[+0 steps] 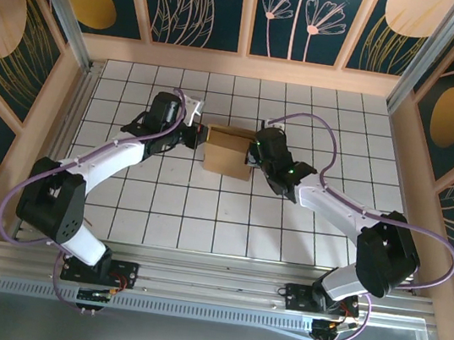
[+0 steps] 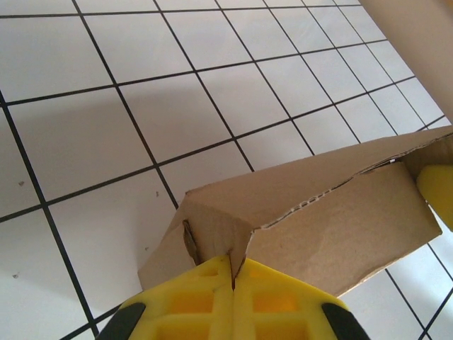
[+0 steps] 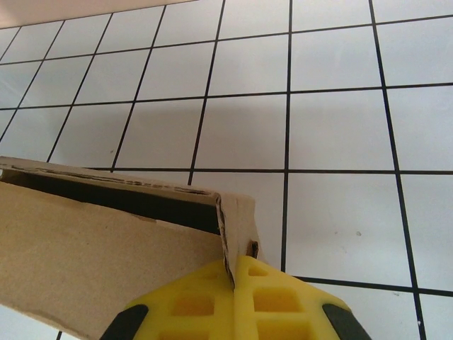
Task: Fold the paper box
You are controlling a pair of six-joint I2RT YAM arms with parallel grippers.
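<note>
Mid-fold: paper box [image 1: 228, 151] is held partly formed above the tiled desk [image 1: 203, 218], mid-far area, between both arms. Walls look up, top not closed yet. Left gripper [image 2: 233, 273] jaws pressed together, pinching a cardboard edge at the box's left end. Right gripper [image 3: 234, 273] jaws likewise closed, pinching a flap at the right end. Next prob: tuck/press end flaps in w/o crushing; needs coordinated motion, steady grip.
</note>
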